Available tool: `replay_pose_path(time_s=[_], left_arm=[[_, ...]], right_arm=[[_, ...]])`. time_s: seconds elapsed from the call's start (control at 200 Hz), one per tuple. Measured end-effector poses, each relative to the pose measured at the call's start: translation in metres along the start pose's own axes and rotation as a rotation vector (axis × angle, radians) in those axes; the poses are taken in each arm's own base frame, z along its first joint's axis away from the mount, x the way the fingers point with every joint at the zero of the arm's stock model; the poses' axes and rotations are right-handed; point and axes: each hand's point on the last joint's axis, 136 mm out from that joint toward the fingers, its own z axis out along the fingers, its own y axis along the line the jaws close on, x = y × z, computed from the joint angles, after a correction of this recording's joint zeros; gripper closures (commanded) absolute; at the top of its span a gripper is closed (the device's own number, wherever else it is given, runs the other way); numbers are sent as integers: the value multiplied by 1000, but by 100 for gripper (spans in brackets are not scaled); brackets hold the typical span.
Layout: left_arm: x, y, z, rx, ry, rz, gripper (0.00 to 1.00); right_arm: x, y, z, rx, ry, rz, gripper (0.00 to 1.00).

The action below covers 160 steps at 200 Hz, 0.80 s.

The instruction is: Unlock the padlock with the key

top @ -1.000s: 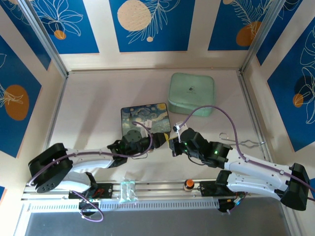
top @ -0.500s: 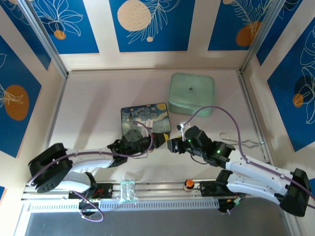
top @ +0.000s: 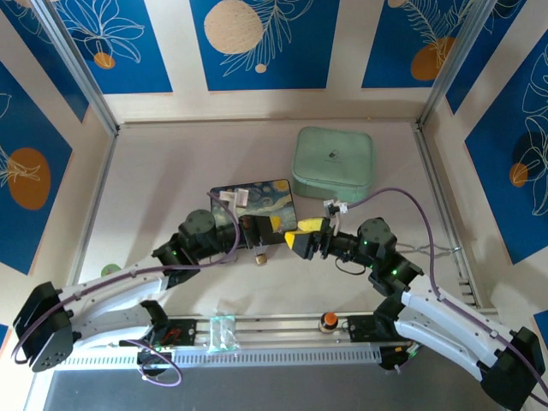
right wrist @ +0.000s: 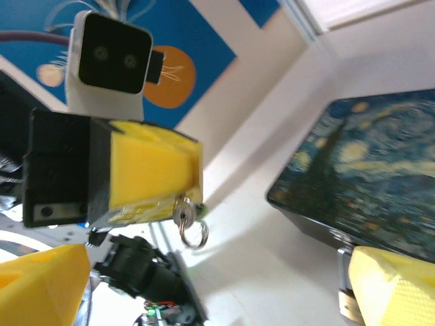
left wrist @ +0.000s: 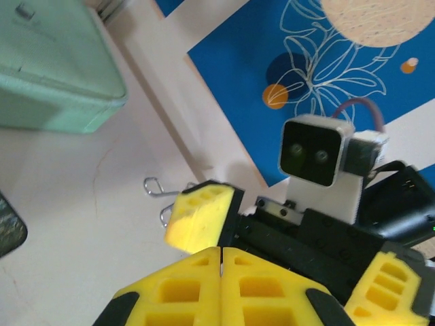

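Right now the padlock point(top: 259, 258) hangs from the starry box's front latch, low centre of the top view, just below both tools. My left gripper point(top: 274, 225) is clenched on the key point(right wrist: 182, 212), its ring dangling underneath, presumably ready to carry it to the lock. My right gripper point(top: 301, 233) gapes wide, holding nothing, facing the left one tip to tip. Beyond sit the starry box point(top: 253, 204), then the green case point(top: 334, 163).

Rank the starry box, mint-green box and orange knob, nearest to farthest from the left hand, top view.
1. Starry box, right beside the left hand.
2. Mint-green box, farther back, to the right.
3. Orange knob, at the near rail.
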Motion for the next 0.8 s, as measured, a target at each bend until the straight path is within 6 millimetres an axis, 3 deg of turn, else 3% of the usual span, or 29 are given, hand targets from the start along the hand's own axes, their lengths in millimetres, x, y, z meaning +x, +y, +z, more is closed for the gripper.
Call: replay_pose_path(time_s=[0.085, 0.23, 0.34, 0.635, 0.8], left_arm=[[-8, -14, -3, 16, 4, 28, 100], [-12, -28, -3, 60, 12, 43, 100], [-10, -28, 0, 79, 19, 36, 100], [-10, -32, 2, 98, 18, 24, 100], [-11, -33, 3, 111, 10, 23, 100]], right_arm=[[-2, 11, 1, -69, -13, -6, 32], [-2, 26, 1, -155, -38, -14, 41], [-2, 32, 0, -190, -53, -15, 57], [-10, 39, 2, -222, -95, -41, 54], [-7, 30, 11, -203, -81, -25, 66]])
